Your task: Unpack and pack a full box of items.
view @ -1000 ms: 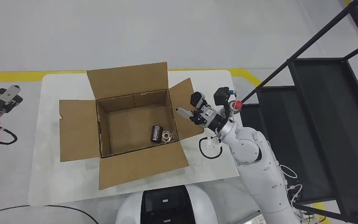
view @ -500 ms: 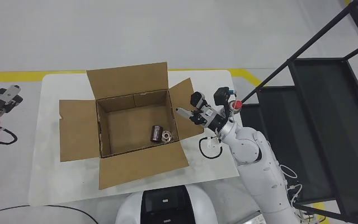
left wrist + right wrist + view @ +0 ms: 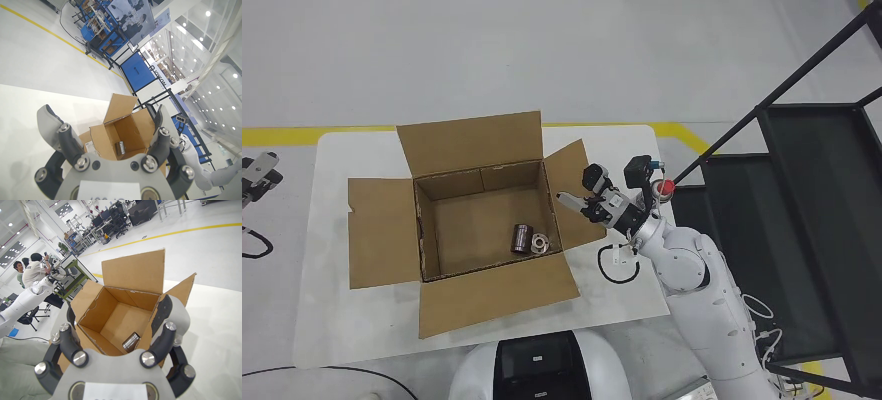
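Observation:
An open cardboard box [image 3: 452, 185] stands in the middle of the white table [image 3: 342, 160], all flaps folded out. One metal cylinder [image 3: 527, 239] lies on its side on the box floor, near the right wall; it also shows as the cylinder [image 3: 131, 344] and the cylinder [image 3: 120, 148]. My right gripper [image 3: 577, 203] hangs open over the box's right flap [image 3: 572, 170], empty, its own view looking into the box [image 3: 121, 306] past the gripper [image 3: 119, 313]. My left gripper [image 3: 257, 175] is off the table's left edge, open and empty [image 3: 105, 117], aimed at the box [image 3: 122, 130].
A black cable loop [image 3: 614, 265] hangs from my right arm over the table right of the box. A red-topped button [image 3: 666, 188] sits at the table's right edge. A black metal rack with dark shelves stands just beyond it. Bare table surrounds the box flaps.

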Controlling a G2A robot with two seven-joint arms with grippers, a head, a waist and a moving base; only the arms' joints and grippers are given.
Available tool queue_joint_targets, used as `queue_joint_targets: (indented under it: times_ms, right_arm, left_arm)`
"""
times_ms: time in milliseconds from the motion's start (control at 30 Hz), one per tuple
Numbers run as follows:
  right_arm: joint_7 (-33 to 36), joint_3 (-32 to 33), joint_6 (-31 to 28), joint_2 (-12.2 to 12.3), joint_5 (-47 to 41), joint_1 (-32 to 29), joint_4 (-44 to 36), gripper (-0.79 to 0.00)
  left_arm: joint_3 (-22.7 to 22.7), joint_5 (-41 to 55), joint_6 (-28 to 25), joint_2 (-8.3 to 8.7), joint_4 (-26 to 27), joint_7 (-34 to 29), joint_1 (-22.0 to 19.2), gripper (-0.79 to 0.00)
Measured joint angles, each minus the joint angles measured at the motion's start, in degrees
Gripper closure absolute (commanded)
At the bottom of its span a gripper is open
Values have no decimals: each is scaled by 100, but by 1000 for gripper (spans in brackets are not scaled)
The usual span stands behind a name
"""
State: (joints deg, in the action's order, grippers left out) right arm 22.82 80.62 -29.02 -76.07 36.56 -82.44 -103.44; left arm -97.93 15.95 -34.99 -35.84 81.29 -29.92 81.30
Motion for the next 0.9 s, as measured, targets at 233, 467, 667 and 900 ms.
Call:
queue_joint_targets:
  times_ms: [233, 467, 667, 900]
  right_arm:
    - [0, 0, 0, 0, 0, 0, 0, -785]
    - [0, 0, 0, 0, 0, 0, 0, -785]
    - [0, 0, 0, 0, 0, 0, 0, -785]
    - [521, -380, 363, -5, -133, 322, -214, -785]
  left_arm:
    - [0, 0, 0, 0, 0, 0, 0, -785]
    - [0, 0, 0, 0, 0, 0, 0, -785]
    - [0, 0, 0, 0, 0, 0, 0, -785]
    - [0, 0, 0, 0, 0, 0, 0, -785]
